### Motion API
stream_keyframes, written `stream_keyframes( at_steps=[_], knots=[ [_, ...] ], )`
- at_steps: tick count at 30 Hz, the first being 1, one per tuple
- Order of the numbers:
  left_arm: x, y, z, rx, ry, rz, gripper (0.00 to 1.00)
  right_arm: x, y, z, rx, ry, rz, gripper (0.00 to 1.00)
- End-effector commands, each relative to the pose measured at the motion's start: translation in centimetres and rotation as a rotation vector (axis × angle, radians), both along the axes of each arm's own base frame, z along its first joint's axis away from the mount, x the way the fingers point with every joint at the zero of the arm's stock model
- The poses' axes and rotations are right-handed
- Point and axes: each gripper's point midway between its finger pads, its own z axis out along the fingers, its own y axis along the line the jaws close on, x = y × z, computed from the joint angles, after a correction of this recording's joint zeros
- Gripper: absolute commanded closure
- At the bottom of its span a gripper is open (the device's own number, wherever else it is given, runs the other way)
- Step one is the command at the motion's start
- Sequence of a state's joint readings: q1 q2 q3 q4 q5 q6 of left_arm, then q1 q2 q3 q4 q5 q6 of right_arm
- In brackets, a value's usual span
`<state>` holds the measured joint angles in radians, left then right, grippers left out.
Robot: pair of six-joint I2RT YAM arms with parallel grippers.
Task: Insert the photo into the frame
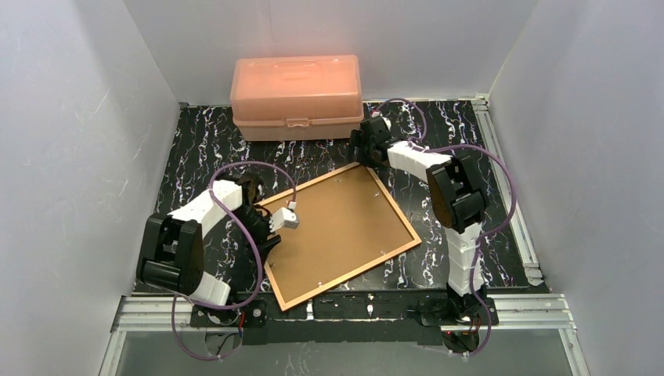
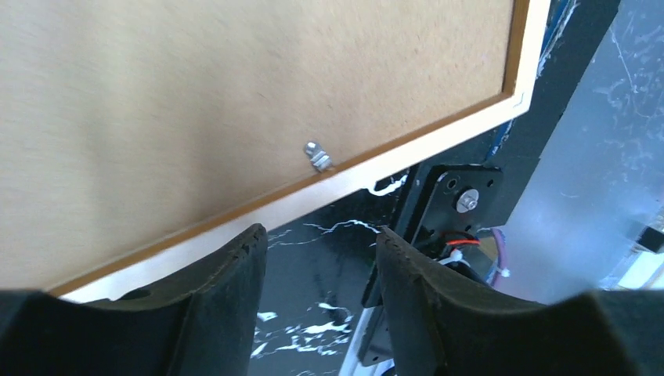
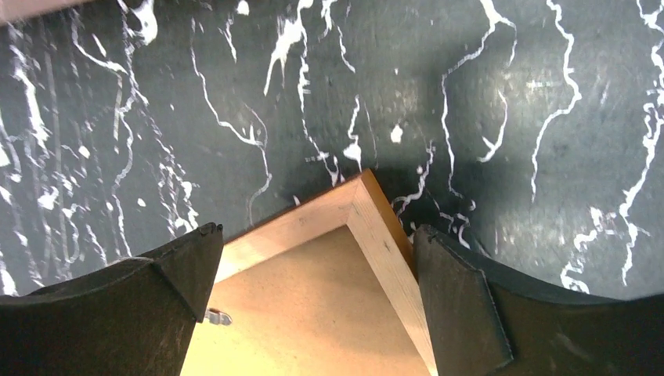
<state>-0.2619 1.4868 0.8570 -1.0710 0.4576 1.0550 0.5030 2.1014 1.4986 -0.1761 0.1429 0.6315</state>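
Two claws apart, empty: left gripper [image 2: 319, 235] at left edge of frame [image 3: 368, 211], right gripper [image 3: 317, 235] over far corner. Frame flat on table [image 1: 196, 133], back up; stiff, prob. light, so I'd grip wooden rim. No photo in shot.

My bench [image 1: 203, 141] is black with white veins; the frame [image 3: 380, 235] orange-brown, its backing board [image 1: 344, 227] tan, the storage box [image 1: 296, 90] translucent pink.

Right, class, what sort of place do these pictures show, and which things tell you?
Probably a robot lab test cell: plain white walls box in a black marbled table, the left arm and right arm are bolted to a metal rail at its near edge, with a frame laid out between them.
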Motion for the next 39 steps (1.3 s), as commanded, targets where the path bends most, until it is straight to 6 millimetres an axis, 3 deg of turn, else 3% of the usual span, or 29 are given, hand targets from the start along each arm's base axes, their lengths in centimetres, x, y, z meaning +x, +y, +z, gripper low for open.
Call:
stream_keyframes(
  at_steps=[1, 5, 9, 13, 18, 22, 28, 36, 39],
  knots=[
    [2.1, -1.5, 4.2, -0.128, -0.090, -0.060, 0.43, -0.9, -1.8, 3.9, -0.141, -0.027, 0.008, 0.01],
    [4.4, -0.8, 6.6, -0.122, -0.108, -0.032, 0.40, -3.0, -6.8, 7.0, -0.219, -0.025, -0.109, 0.01],
    [10.7, -0.6, 7.3, -0.112, -0.169, 0.132, 0.41, -8.8, -9.6, 7.3, -0.183, 0.047, -0.191, 0.01],
    [17.8, 1.2, 6.0, -0.020, -0.261, 0.326, 0.44, -15.8, -9.9, 5.4, -0.073, 0.155, -0.206, 0.01],
    [23.7, 3.5, 5.0, 0.057, -0.412, 0.477, 0.47, -21.7, -10.2, 4.3, -0.052, 0.301, -0.179, 0.01],
    [25.2, 4.0, 4.2, 0.058, -0.455, 0.517, 0.47, -24.9, -11.0, 3.7, -0.068, 0.405, -0.183, 0.01],
    [26.1, 4.1, 2.2, 0.064, -0.465, 0.546, 0.49, -30.1, -10.9, 0.9, -0.014, 0.551, -0.180, 0.01],
    [26.1, 4.4, 0.0, 0.088, -0.450, 0.555, 0.51, -29.8, -10.4, -0.4, 0.027, 0.538, -0.191, 0.01],
    [25.0, 4.2, -0.9, 0.084, -0.425, 0.552, 0.52, -28.8, -9.0, -1.0, 0.114, 0.520, -0.191, 0.01]
  ],
)
